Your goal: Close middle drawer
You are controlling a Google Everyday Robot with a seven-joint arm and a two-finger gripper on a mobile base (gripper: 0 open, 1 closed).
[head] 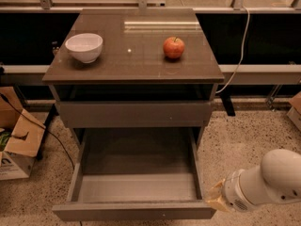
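middle drawer (136, 188) pulled far out at 6 o'clock.
gripper (215, 199) low at 5 o'clock, just beside the drawer's front right corner; whether apart or together, cannot tell.

One bowl (84, 46), apple (173, 47), pincer (216, 200); two drawers (134, 211) (135, 115)

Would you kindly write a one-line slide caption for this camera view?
Gripper beside a front corner of the open middle drawer; bowl and apple sit on the cabinet top.
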